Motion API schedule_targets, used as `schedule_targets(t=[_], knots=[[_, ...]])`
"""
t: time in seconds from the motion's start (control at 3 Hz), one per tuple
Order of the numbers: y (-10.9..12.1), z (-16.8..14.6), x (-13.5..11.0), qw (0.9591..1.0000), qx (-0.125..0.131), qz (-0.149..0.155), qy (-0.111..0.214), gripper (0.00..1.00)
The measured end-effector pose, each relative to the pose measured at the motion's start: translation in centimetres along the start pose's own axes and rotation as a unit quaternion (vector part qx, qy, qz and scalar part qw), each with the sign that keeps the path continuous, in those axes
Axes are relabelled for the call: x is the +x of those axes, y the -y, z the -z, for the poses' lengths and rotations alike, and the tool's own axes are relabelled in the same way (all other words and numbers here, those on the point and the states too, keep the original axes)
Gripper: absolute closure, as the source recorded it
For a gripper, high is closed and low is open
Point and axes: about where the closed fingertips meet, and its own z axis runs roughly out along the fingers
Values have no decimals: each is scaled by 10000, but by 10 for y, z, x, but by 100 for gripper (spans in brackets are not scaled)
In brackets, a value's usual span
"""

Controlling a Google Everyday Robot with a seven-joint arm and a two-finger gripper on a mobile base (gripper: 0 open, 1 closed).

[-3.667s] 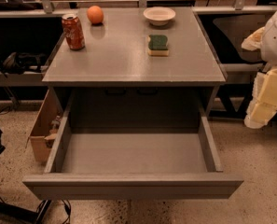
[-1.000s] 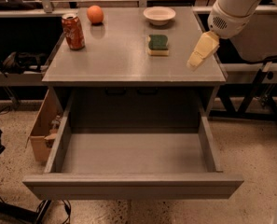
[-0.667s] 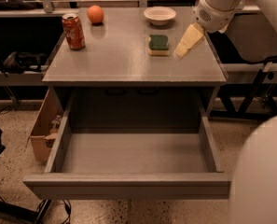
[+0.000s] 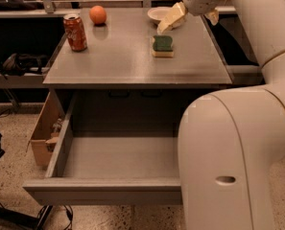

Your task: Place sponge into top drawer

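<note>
The sponge (image 4: 162,45), dark green on top with a pale yellow base, lies on the grey cabinet top (image 4: 123,61), right of centre. My gripper (image 4: 191,17) hangs just behind and above it, near the white bowl. Its pale fingers (image 4: 171,18) are spread apart and hold nothing. The top drawer (image 4: 103,191) is pulled out wide below the cabinet top, and its grey inside (image 4: 118,157) has nothing in it. My arm hides the drawer's right part.
A red soda can (image 4: 76,31) and an orange (image 4: 98,14) stand at the back left of the top. A white bowl (image 4: 157,13) sits behind the sponge. A brown cardboard box (image 4: 42,134) stands left of the drawer. My arm's thick white link (image 4: 228,157) fills the front right.
My gripper has moved from the table's right side leftward and back, and is now just behind the sponge. My arm's big link has swung in front of the drawer's right part.
</note>
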Motion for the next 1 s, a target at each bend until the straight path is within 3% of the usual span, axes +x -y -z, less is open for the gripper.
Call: schedule_targets(t=[0.33,0.67,1.0], knots=[[-17,-29,-34,9973,54,-720,154,0],[-25,-65,-44,9901,238,-1385,-9,0],[-26,-118,-32,9747,453,-2149,-428,3]])
